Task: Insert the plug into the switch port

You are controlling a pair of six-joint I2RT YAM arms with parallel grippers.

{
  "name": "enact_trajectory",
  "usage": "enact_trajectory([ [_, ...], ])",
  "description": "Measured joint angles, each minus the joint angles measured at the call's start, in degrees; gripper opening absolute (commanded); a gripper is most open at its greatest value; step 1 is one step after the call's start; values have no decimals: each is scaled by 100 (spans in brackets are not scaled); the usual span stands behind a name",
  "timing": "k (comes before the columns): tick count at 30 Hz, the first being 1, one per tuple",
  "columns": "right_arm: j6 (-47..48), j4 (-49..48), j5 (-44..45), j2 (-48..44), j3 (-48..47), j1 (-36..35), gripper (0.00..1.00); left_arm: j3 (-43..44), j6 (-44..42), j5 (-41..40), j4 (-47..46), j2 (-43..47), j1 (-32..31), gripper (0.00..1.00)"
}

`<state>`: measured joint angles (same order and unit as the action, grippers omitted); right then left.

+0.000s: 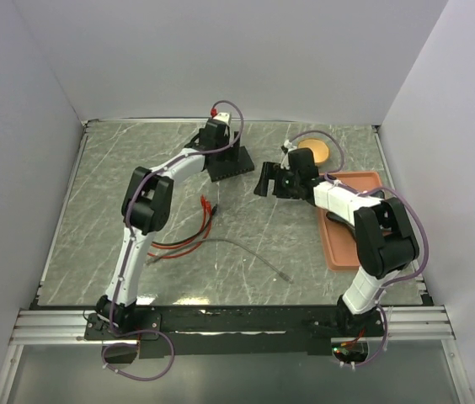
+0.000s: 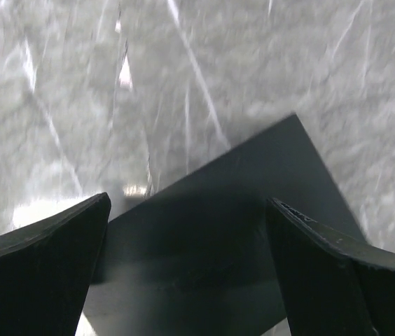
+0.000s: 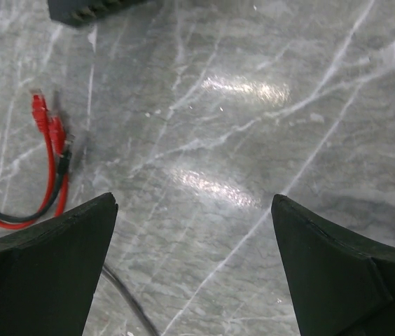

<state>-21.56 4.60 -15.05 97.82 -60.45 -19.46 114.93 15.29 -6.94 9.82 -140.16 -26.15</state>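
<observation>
Black switch box (image 1: 236, 162) below left end effector (image 2: 188, 201), wide | right end effector (image 3: 194, 199) wide

Lab — white-walled robot table (image 1: 246, 210)

I see a grey marble-patterned table (image 1: 288, 227), smooth and glossy enough to throw white glare. The black box (image 2: 253, 203) looks like matt plastic with a dull sheen. At nine o'clock in the right wrist view, the red and black cables (image 3: 47, 150) have smooth, slightly shiny sheaths. The orange tray (image 1: 337, 254), at three o'clock from above, reads as matt plastic.
</observation>
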Motion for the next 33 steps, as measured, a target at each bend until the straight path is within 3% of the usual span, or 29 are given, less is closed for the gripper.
enact_trajectory([
  [7,-2,-107,-109,452,-551,0,99,-1434,-59,-52,-271,868,-131,96],
  [17,-50,50,-101,1867,-2352,28,99,-3307,415,-402,-275,2437,-87,96],
  [26,-201,809,-354,3279,-4548,55,99,-4334,802,-299,-389,3930,-26,96],
  [33,-400,1176,-575,3469,-4599,61,99,-5515,1200,4,-448,4662,-24,96],
])
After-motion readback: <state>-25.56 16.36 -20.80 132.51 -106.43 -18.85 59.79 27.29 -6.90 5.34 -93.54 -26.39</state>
